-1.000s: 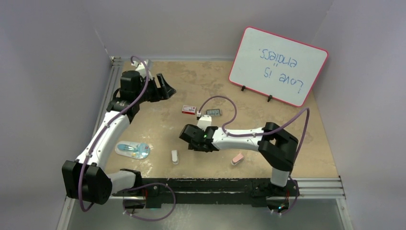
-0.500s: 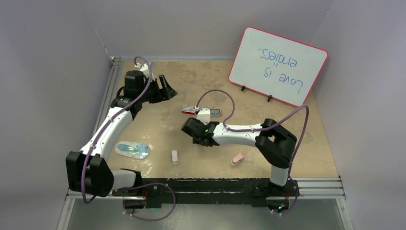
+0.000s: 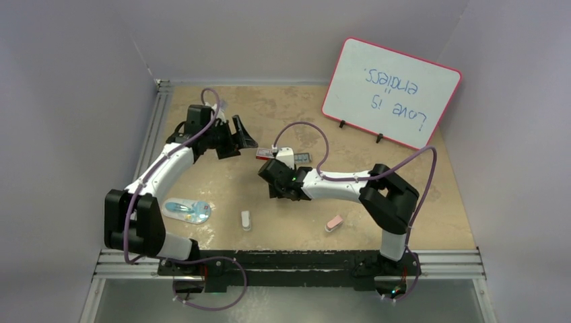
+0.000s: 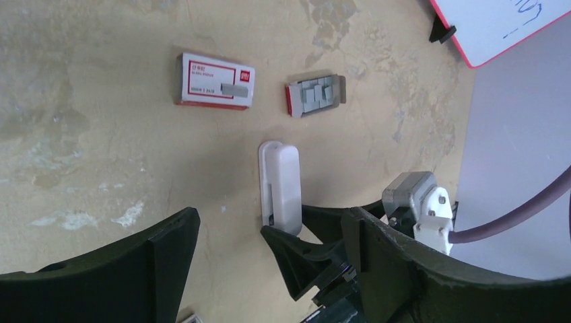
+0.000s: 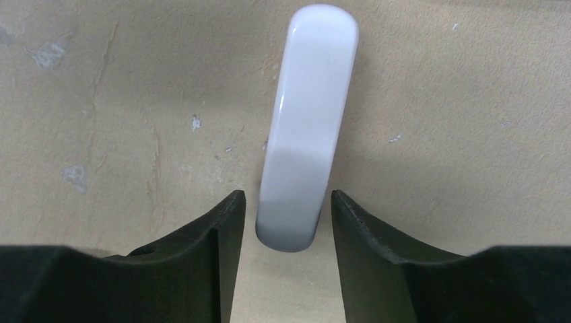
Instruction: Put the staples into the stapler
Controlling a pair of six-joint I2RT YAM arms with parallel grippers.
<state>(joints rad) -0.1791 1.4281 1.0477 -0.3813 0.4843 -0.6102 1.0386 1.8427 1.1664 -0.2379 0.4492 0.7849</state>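
R gripper (image 5: 286,202) jaws apart astride white stapler (image 5: 310,101), not yet clamped, prob to steady it; L gripper (image 3: 237,142) wide open, empty, hovering nr; staples (image 4: 316,96) lie untouched just beyond, beside red box (image 4: 215,81)

Silvery staples (image 4: 316,94) lie in an open red tray (image 4: 289,102) beside their red, white-labelled box (image 4: 215,81), white stapler (image 4: 281,182) nearby.

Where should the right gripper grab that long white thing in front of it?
Grip the white bar across its narrow width near its close end, from above. It lies flat with long parallel sides; the right gripper's open jaws straddle that end.
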